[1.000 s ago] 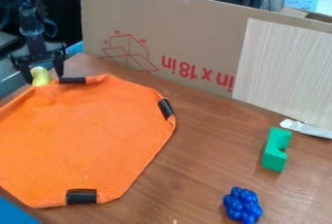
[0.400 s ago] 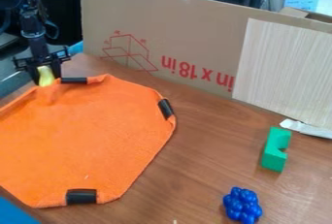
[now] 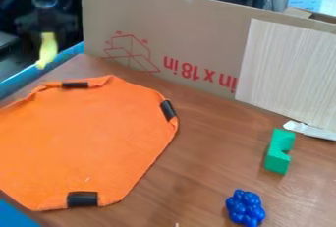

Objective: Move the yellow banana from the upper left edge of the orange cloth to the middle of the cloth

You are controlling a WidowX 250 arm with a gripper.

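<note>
1. Gripper (image 3: 48, 35), black and hanging from the arm at the upper left, is closed around the upper end of a yellow object (image 3: 46, 52).
2. The yellow object is long and narrow. It hangs below the gripper at a slight tilt, its lower end pointing down and a little to the left, held in the air apart from the orange cloth (image 3: 85, 142).
3. A blue strip (image 3: 29, 77) runs along the far left edge of the brown wooden table (image 3: 203, 172), and the lower end of the yellow object appears against it.
4. The orange cloth spreads over the left part of the table, with its far edge raised in folds. Black clips sit along its border: a far clip (image 3: 74, 85), a right clip (image 3: 168, 109) and a near clip (image 3: 82, 199).
5. On the right of the table stands a green block (image 3: 278, 152) with a notch in its right side. Nearer the camera, well apart from the cloth, is a blue cluster of small balls (image 3: 245, 208).
6. Behind, a cardboard panel (image 3: 197, 29) with red markings stands upright, a pale wood-grain sheet (image 3: 289, 69) against its right part. A white strip (image 3: 311, 130) lies at the foot of that sheet.
</note>
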